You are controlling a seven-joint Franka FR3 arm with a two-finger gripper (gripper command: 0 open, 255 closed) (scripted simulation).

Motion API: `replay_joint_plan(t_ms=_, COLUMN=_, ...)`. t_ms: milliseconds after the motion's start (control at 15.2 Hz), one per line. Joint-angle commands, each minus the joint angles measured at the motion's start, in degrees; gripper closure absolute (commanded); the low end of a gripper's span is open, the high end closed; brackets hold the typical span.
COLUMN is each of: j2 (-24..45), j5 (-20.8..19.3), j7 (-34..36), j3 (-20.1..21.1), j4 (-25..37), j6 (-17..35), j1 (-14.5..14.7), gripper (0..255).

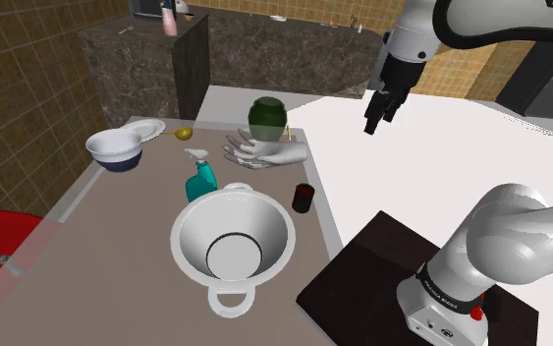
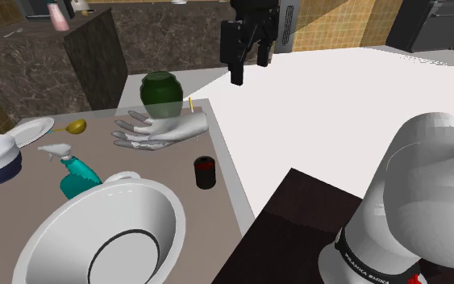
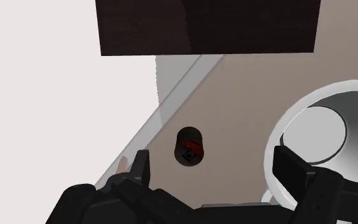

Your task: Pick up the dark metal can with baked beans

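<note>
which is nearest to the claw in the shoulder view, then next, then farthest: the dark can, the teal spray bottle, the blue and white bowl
1. dark can: below the open claw, by the counter's near edge.
2. teal spray bottle: further toward the view's left, mid-counter.
3. blue and white bowl: at the counter's far left side.

Tan square-tiled walls [image 1: 28, 79] enclose the room. A dark speckled stone counter [image 1: 274, 54] stands behind the taupe worktop [image 1: 127, 211].
</note>
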Motion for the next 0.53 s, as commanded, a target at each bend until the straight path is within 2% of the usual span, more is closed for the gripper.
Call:
replay_joint_plan(t_ms=0, j2=0.0, j5=0.0, j7=0.0, j3=0.0, j4=0.0, j6=0.0, j1=0.0, gripper=0)
replay_joint_plan(t_ms=462, j2=10.0, j5=-0.3, j7=-1.6, j3=-2.1, j4=-5.0, j6=14.3, j1=0.0, gripper=0)
